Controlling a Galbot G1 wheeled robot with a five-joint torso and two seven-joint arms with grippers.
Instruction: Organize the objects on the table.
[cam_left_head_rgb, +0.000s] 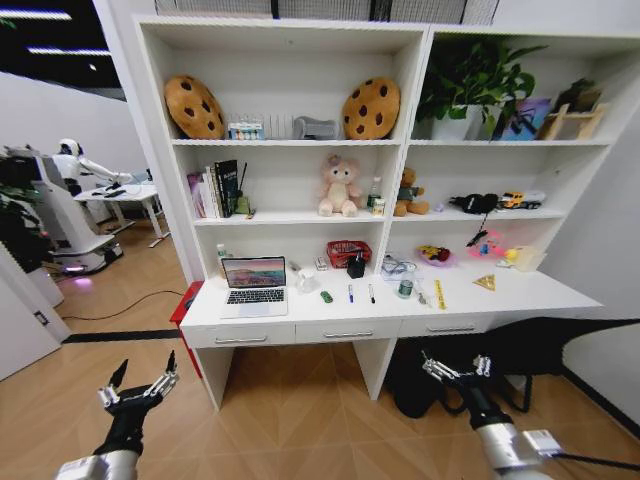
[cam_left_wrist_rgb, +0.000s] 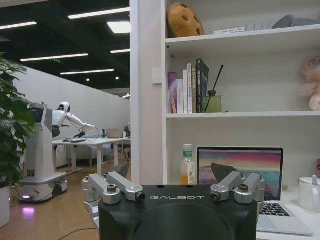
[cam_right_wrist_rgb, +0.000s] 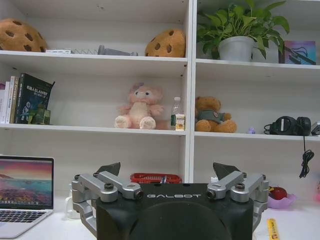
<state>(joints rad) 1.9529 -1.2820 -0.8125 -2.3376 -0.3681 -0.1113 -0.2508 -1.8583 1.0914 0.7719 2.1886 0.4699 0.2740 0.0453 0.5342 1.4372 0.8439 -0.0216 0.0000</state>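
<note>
From my remote station, the head view shows the long white table (cam_left_head_rgb: 520, 293) set against a tall shelving unit, well ahead of both arms. My left gripper (cam_left_head_rgb: 139, 385) is held level, well above the wooden floor on the near left, jaws released and holding nothing; my right gripper (cam_left_head_rgb: 457, 367) hangs on the near right, short of the table's front edge, its jaws likewise spread and empty. On the tabletop, from left to right, I see the silver laptop (cam_left_head_rgb: 254, 285) open with its screen lit, a white cup (cam_left_head_rgb: 304, 279) just beside it, the tiny green toy (cam_left_head_rgb: 326, 296), the blue pen (cam_left_head_rgb: 350, 293) and the black pen (cam_left_head_rgb: 372, 293) lying side by side but apart, and the yellow ruler (cam_left_head_rgb: 439, 294) farther right. A red basket (cam_left_head_rgb: 347, 252) stands at the back of the table, near the middle. In the left wrist view the left gripper (cam_left_wrist_rgb: 175, 192) faces the laptop (cam_left_wrist_rgb: 250, 172), with a small bottle (cam_left_wrist_rgb: 188, 165) standing to its left and the cup (cam_left_wrist_rgb: 310, 193) at the right edge. In the right wrist view the right gripper (cam_right_wrist_rgb: 170, 187) faces the shelves, with the laptop (cam_right_wrist_rgb: 25, 185) at far left and the ruler (cam_right_wrist_rgb: 273, 229) low on the right.
</note>
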